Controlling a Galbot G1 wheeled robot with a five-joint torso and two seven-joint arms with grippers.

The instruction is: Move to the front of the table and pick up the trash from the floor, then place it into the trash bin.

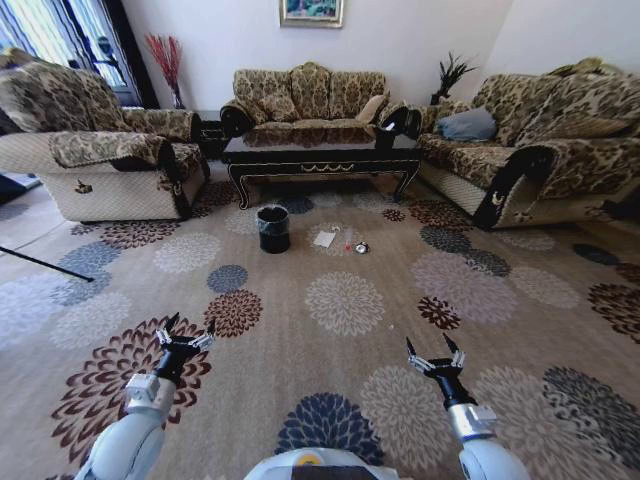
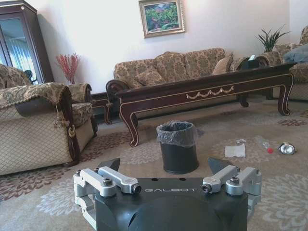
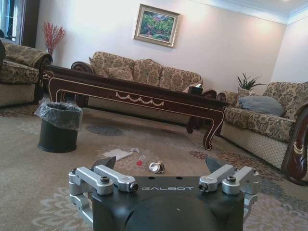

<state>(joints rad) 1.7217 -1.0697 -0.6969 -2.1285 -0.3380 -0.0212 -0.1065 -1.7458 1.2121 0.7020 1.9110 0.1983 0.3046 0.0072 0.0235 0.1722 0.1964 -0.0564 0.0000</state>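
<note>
Trash (image 1: 340, 241) sits on the carpet (image 1: 400, 330) right of the bin (image 1: 273, 228), before the table (image 1: 322, 153); bottle (image 3: 140, 160) direction's hard to call, probably tip toward camera. Left gripper (image 1: 184, 338) and right gripper (image 1: 435, 357) hang spread, holding nothing.

free: open floor (image 1: 345, 330) runs bare from both spread-fingered grippers, left gripper (image 1: 184, 335) and right gripper (image 1: 436, 356), to the trash (image 1: 325, 239) | obstacles: trash bin (image 1: 273, 228) just left of the trash; table (image 1: 322, 158) close behind it; armchair (image 1: 100, 165) far left; sofa (image 1: 540, 160) far right
</note>
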